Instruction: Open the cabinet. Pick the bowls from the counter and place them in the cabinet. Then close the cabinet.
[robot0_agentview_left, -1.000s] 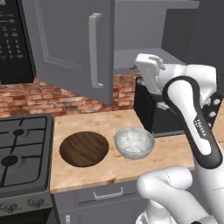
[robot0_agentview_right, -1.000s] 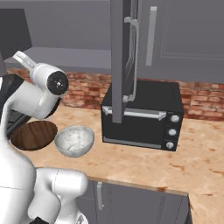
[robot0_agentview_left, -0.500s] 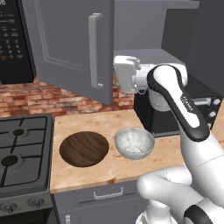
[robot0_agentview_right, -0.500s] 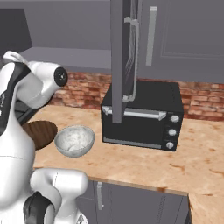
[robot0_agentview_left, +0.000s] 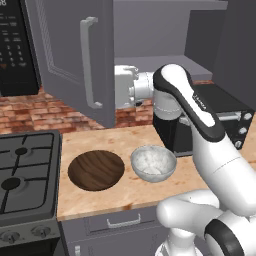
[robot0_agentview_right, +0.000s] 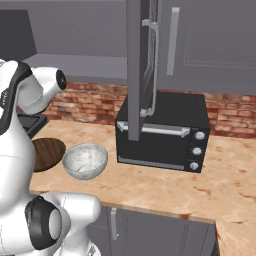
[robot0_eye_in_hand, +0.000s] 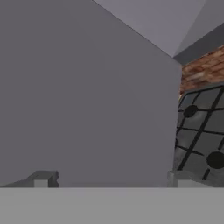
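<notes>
The cabinet's left door (robot0_agentview_left: 65, 60) stands swung out over the counter (robot0_agentview_left: 125, 192), and its right door (robot0_agentview_right: 215, 40) is open too. My hand (robot0_agentview_left: 125, 86) sits just behind the left door's free edge, pointing left at its inner face. In the hand view my gripper (robot0_eye_in_hand: 109, 179) is open, with that grey inner face close in front of the two fingertips (robot0_eye_in_hand: 41, 179). On the counter below lie the brown wood-grain bowl (robot0_agentview_left: 96, 169) and, to its right, the white speckled bowl (robot0_agentview_left: 153, 162). The right base view shows both the brown bowl (robot0_agentview_right: 47, 152) and the white bowl (robot0_agentview_right: 86, 160).
A black toaster oven (robot0_agentview_left: 200, 120) stands on the counter right of the bowls, under the cabinet. The black gas stove (robot0_agentview_left: 25, 170) adjoins the counter on the left, with a microwave (robot0_agentview_left: 15, 45) above it. Brick wall behind. Grey drawers (robot0_agentview_left: 122, 222) sit under the counter edge.
The arm has swung left from above the toaster oven, bringing the open hand in behind the left door's edge. The door has turned slightly wider. The bowls have not moved.
</notes>
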